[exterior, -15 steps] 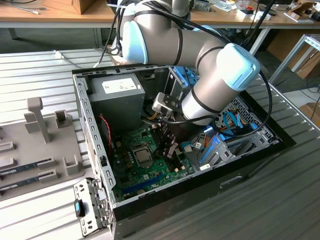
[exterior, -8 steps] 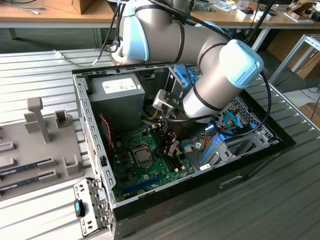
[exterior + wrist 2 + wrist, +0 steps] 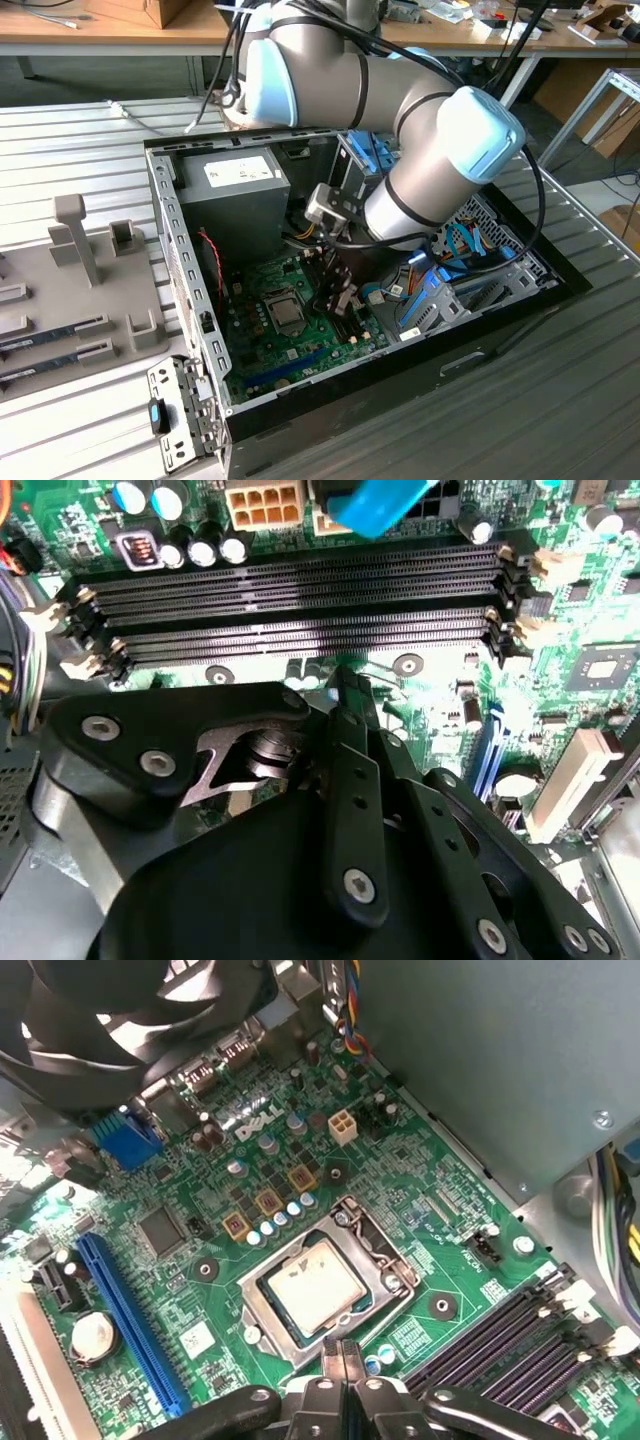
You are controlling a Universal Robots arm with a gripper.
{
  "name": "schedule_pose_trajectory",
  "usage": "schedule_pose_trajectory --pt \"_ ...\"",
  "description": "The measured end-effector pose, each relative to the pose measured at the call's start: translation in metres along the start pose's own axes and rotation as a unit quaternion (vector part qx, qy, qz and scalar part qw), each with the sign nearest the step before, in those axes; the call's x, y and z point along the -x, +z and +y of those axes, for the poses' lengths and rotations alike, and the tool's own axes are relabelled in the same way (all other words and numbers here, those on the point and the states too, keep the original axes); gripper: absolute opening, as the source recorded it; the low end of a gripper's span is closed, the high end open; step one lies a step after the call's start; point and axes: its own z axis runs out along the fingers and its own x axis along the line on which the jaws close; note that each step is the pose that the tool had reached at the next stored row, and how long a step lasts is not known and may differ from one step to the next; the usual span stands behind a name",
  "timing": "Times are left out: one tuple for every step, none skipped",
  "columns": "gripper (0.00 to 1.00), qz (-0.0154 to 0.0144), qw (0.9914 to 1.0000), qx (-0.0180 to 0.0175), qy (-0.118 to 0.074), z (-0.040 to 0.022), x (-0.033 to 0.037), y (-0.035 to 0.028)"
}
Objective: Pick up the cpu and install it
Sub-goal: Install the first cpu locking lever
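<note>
The cpu (image 3: 318, 1288), a small square chip with a silver-grey metal top, lies flat inside the metal socket frame (image 3: 385, 1260) on the green motherboard; in the exterior view the cpu (image 3: 286, 314) sits at the board's middle. My gripper (image 3: 340, 1348) hovers just beside the socket's edge, fingertips pressed together with nothing between them. In the exterior view the gripper (image 3: 340, 300) hangs low inside the open computer case, to the right of the cpu. In the second wrist view the gripper (image 3: 342, 685) points at the board below the black memory slots (image 3: 300, 610).
The grey power supply (image 3: 235, 185) fills the case's far corner. A black fan (image 3: 100, 1010) and a blue slot (image 3: 130, 1320) flank the socket. Blue cables and a drive cage (image 3: 460, 285) lie on the exterior view's right. A grey holder (image 3: 70, 300) with memory sticks stands outside the case wall (image 3: 185, 270).
</note>
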Motion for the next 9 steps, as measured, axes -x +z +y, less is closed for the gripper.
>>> schedule_pose_trajectory --pt "0.11 0.0004 1.00000 -0.0001 0.000 -0.0004 0.0000 0.0014" --pt "0.11 0.0006 1.00000 -0.0002 0.000 -0.0009 0.0001 0.0026" --pt "0.11 0.0003 1.00000 -0.0001 0.000 -0.0011 0.0000 0.0036" --pt "0.11 -0.0008 1.00000 0.0005 -0.001 -0.0006 -0.0004 0.0050" --pt "0.11 -0.0012 1.00000 0.0010 0.000 0.0008 -0.0015 0.0056" --pt "0.11 -0.0018 1.00000 0.0013 -0.001 0.0013 -0.0020 0.0058" --pt "0.11 -0.0022 1.00000 0.0017 -0.001 0.0014 -0.0022 0.0060" --pt "0.11 -0.0031 0.99999 0.0024 -0.001 0.0018 -0.0023 0.0060" --pt "0.11 -0.0039 0.99999 0.0030 -0.001 0.0020 -0.0025 0.0056"
